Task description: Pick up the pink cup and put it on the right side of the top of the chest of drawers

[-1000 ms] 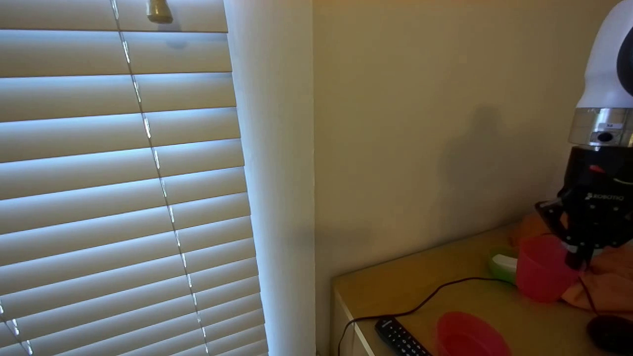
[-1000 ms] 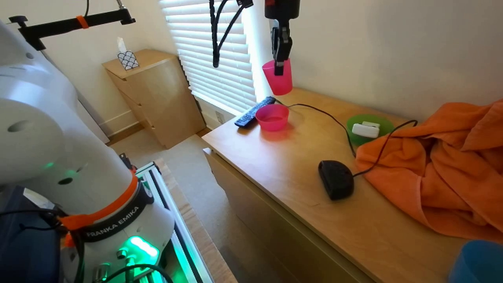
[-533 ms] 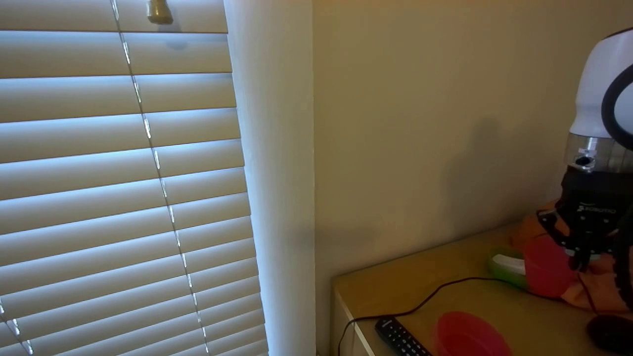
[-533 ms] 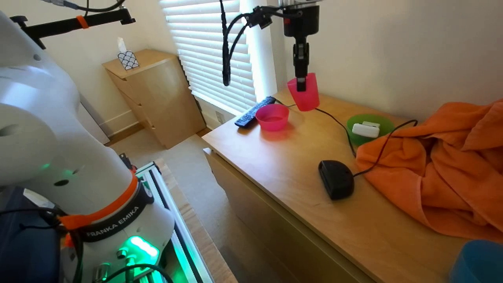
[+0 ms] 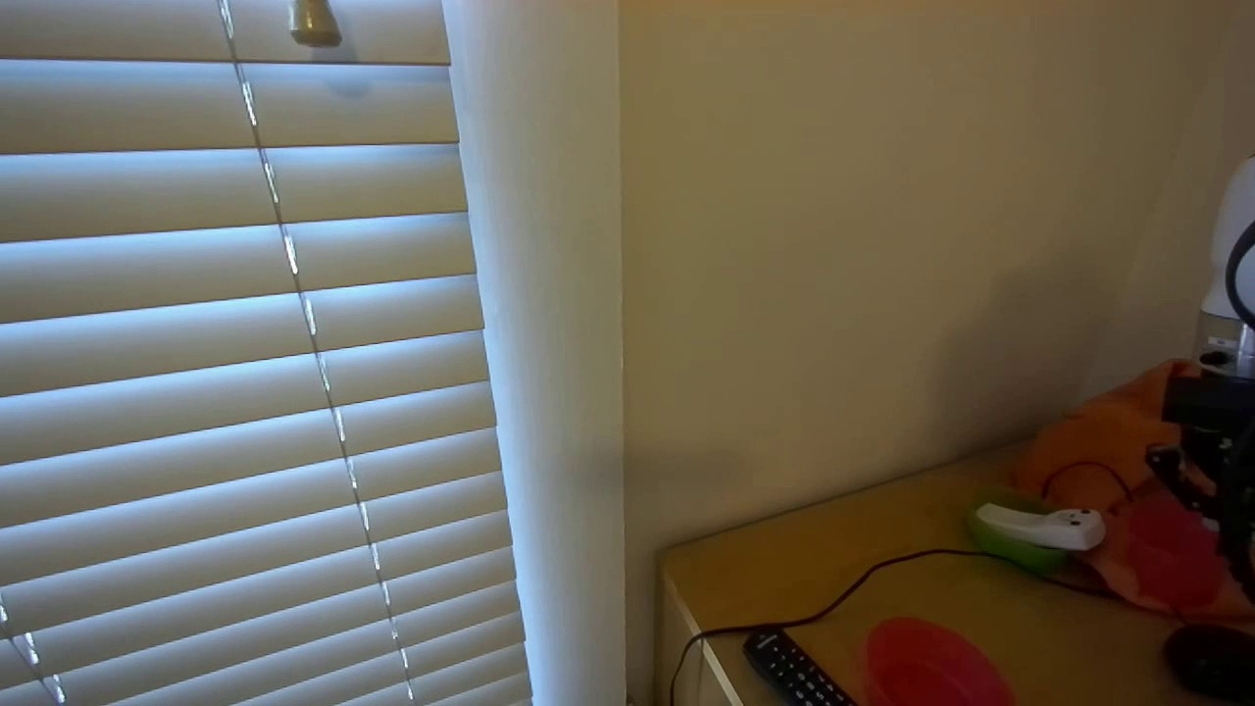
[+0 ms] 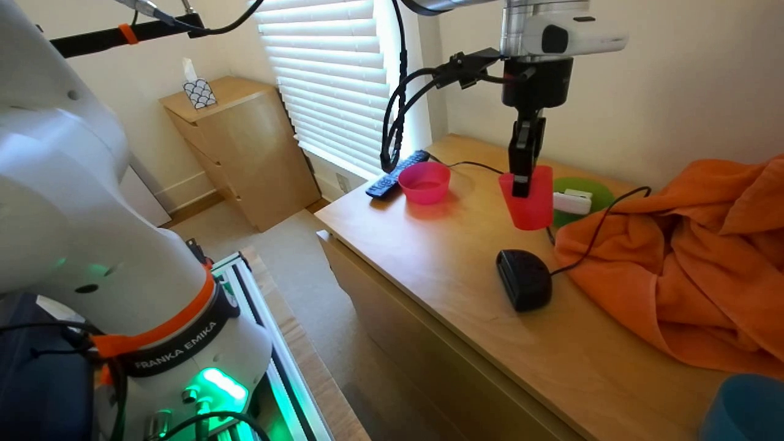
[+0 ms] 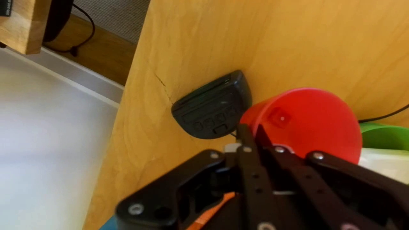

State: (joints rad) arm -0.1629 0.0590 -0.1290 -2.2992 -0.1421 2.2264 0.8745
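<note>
My gripper (image 6: 522, 187) is shut on the rim wall of a pink cup (image 6: 534, 211). It holds the cup slightly tilted above the top of the chest of drawers (image 6: 465, 288), between the black device and the green bowl as seen in that exterior view. In the wrist view the fingertips (image 7: 250, 129) pinch the near side of the cup (image 7: 319, 118), one finger inside and one outside. The cup also shows at the right edge of an exterior view (image 5: 1172, 554), against the orange towel. A low pink bowl (image 6: 424, 184) stands apart on the chest top.
A black device (image 6: 525, 280) with a cable sits just below the cup. A green bowl (image 6: 603, 195) with a white object (image 6: 571, 201), an orange towel (image 6: 686, 263), a blue cup (image 6: 744, 410) and a remote (image 6: 398, 174) lie on the chest top.
My gripper has carried the pink cup down and away from the pink bowl and remote, toward the black device and orange towel. The other objects have not moved.
</note>
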